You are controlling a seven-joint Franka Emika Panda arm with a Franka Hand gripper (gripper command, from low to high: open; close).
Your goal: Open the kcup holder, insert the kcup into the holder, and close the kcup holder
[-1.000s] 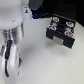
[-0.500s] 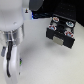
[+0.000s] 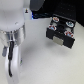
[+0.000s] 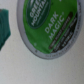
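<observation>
Kcup [image 4: 50,22]: 1, green lid fills wrist view, edges cropped, on white bench [image 3: 42,62] | kcup holder [image 3: 60,31]: 1, exterior view's right, far side; pods blurry | tool: hidden, grip can't tell

A pale, whitish-grey flat bench [image 3: 42,60] fills most of the exterior view, evenly lit with soft shadows. Along the top edge sits a dark, black backdrop area [image 3: 60,6], with a small bright blue glow [image 3: 33,16] at its lower border.
</observation>
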